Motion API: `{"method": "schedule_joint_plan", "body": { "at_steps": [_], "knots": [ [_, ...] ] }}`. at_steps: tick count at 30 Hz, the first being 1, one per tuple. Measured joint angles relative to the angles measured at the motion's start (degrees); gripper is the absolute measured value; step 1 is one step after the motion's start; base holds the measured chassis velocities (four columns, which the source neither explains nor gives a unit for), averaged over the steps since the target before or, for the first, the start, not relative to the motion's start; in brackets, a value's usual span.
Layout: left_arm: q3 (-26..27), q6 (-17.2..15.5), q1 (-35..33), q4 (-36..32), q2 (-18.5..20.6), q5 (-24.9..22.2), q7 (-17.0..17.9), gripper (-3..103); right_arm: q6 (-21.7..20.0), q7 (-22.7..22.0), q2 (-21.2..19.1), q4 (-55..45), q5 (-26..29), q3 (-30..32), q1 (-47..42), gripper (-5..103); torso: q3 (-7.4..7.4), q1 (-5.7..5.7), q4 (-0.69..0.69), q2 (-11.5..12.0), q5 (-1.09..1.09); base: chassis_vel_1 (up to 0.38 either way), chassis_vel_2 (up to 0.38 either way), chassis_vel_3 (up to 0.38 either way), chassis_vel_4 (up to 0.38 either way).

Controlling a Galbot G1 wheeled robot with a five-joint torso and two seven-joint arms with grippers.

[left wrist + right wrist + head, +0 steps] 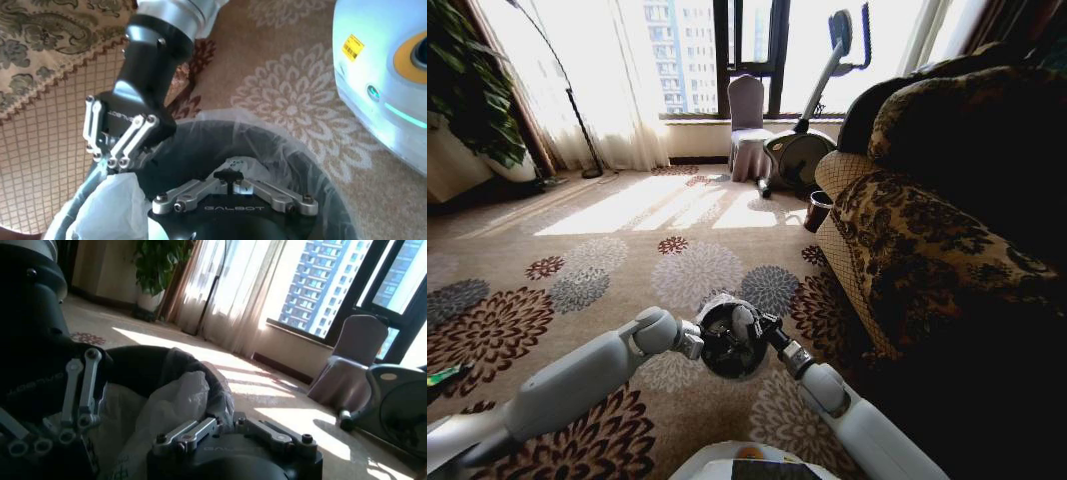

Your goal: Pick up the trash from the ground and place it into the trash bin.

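Bin (732,345) with its white liner is held up over the flowered carpet (577,290), gripped at the rim by the closed right hand, with the closed left hand (710,338) inside the opening.

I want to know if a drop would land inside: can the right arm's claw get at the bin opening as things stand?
Probably yes. The right claw sits at the rim of the trash bin, by the liner bag. The left claw shares the opening, so it looks crowded.
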State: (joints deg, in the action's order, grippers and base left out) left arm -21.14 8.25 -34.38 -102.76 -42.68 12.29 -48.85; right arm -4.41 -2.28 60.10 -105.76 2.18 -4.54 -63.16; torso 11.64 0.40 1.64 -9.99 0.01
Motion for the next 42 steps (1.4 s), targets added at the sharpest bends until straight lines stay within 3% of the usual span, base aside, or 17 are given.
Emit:
{"method": "schedule_joint_plan", "body": {
  "at_steps": [9,16,19,24,27,30,33,34,35,38,39,40,42],
  "knots": [
    [-4.62,2.55,6.27,8.39,-6.6,5.7,-2.47,0,0.02,0.72,-1.89,-1.68,1.72,1.62,-1.02,4,0.0,0.0,0.01,0.0,0.01,0.0,0.0,0.0,0.0],
    [-5.41,3.04,7.9,8.7,-8.4,3.85,-2.01,0,0.45,1.06,-2.38,-1.43,2.07,2.46,-1.1,4,0.0,0.0,0.01,0.0,0.0,0.0,0.0,0.0,0.0],
    [-4.11,1.9,8.11,4.05,-5.8,-1.26,-0.3,0,1.19,1.49,-2.54,-0.08,2.08,3.41,-1.54,4,0.0,0.0,0.01,0.0,0.0,0.0,0.0,0.0,0.0],
    [-0.89,0.94,5.87,-1.49,-1.77,-5.53,0.63,0,1.9,1.95,-2.66,1.4,2.07,4.19,-1.76,4,-0.01,0.0,0.01,0.0,-0.01,0.0,0.0,0.0,0.0],
    [6.4,-0.11,0.57,-7.42,3.21,-10.77,1.89,-3,2.16,2.24,-2.45,3.46,2.95,4.93,-1.6,4,0.0,0.0,0.02,0.0,-0.01,0.0,0.0,0.0,0.0],
    [12.48,-0.72,-3.82,-10.38,6.23,-14.12,3.04,2,2.22,2.22,-2.24,4.19,5.2,5.66,-1.69,4,-0.01,0.0,0.01,0.0,-0.01,0.0,0.0,0.0,0.0],
    [24.78,-2.93,-15.49,-14.23,9.41,-19.48,9.06,18,3.18,1.75,-1.63,4.25,10.72,7.18,-2.54,4,-0.01,0.0,0.05,0.0,0.0,0.0,0.0,0.0,0.0],
    [24.78,-2.93,-15.49,-14.23,9.41,-19.48,9.06,18,3.18,1.75,-1.63,4.25,10.72,7.18,-2.54,4,-0.01,0.0,0.05,0.0,0.0,0.0,0.0,0.0,0.0],
    [27.95,-3.3,-18.92,-14.98,9.52,-20.94,11.88,18,3.12,1.56,-1.65,3.8,11.75,7.51,-2.83,4,-0.01,0.0,0.03,0.0,0.0,0.0,0.0,0.0,0.0],
    [39.43,-6.43,-32.88,-17.62,5.63,-25.71,26.12,34,2.11,1.0,-2.76,0.94,14.32,8.5,-3.97,4,-0.01,0.0,0.02,0.0,-0.02,0.0,0.0,0.0,0.0],
    [39.43,-6.43,-32.88,-17.62,5.63,-25.71,26.12,34,2.11,1.0,-2.76,0.94,14.32,8.5,-3.97,4,-0.01,0.0,0.02,0.0,-0.02,0.0,0.0,0.0,0.0],
    [41.25,-7.75,-35.59,-18.4,3.68,-26.59,30.25,39,1.86,0.88,-3.04,0.22,14.85,8.65,-4.27,4,-0.01,-0.01,0.01,0.0,-0.03,0.0,0.0,0.0,0.0],
    [44.51,-12.8,-41.74,-21.06,-2.76,-30.09,42.73,50,0.36,0.05,-3.6,-2.42,17.2,9.14,-5.52,4,-0.02,-0.01,0.01,0.0,-0.01,0.0,0.0,0.0,0.0]
  ]
}}
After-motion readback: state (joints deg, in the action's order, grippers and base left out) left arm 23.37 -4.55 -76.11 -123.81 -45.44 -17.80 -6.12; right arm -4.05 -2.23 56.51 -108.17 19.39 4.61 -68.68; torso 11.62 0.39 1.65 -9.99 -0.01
